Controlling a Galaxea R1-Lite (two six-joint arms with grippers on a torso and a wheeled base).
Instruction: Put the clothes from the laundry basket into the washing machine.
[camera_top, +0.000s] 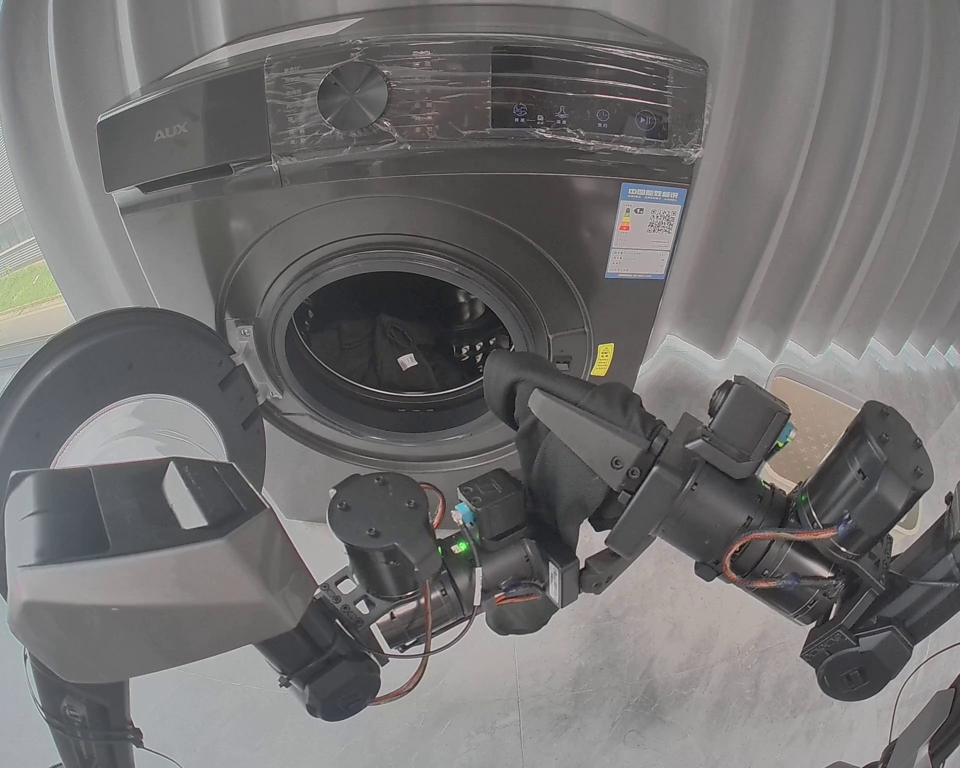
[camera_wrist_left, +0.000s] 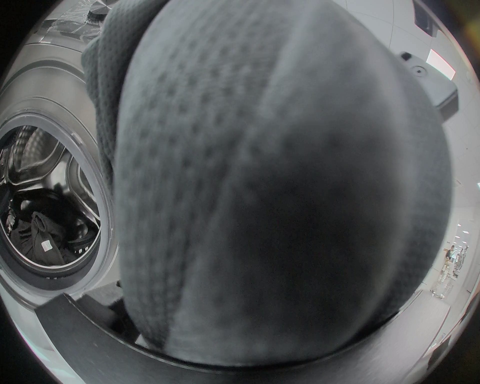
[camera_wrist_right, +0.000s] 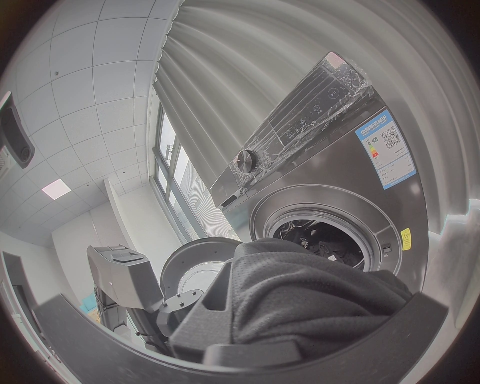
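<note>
Right gripper (camera_top: 556, 492) clamps dark grey mesh garment (camera_top: 510, 385) just before open mouth of grey front-loading washing machine (camera_top: 400, 215). Left gripper (camera_top: 515, 592) beneath it, grip unclear. Dark clothes (camera_top: 385, 355) already in drum; this piece not yet in.

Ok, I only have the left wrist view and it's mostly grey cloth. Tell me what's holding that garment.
Observer: The right tool holds the dark garment, just in front of the washing machine and its opening.
Operator: Give me the door's position.
Observer: The door is swung wide open on the robot's left, clear of the opening.
Operator: Now find the laundry basket.
Observer: The laundry basket stands to the right of the machine, partly behind the right arm.
</note>
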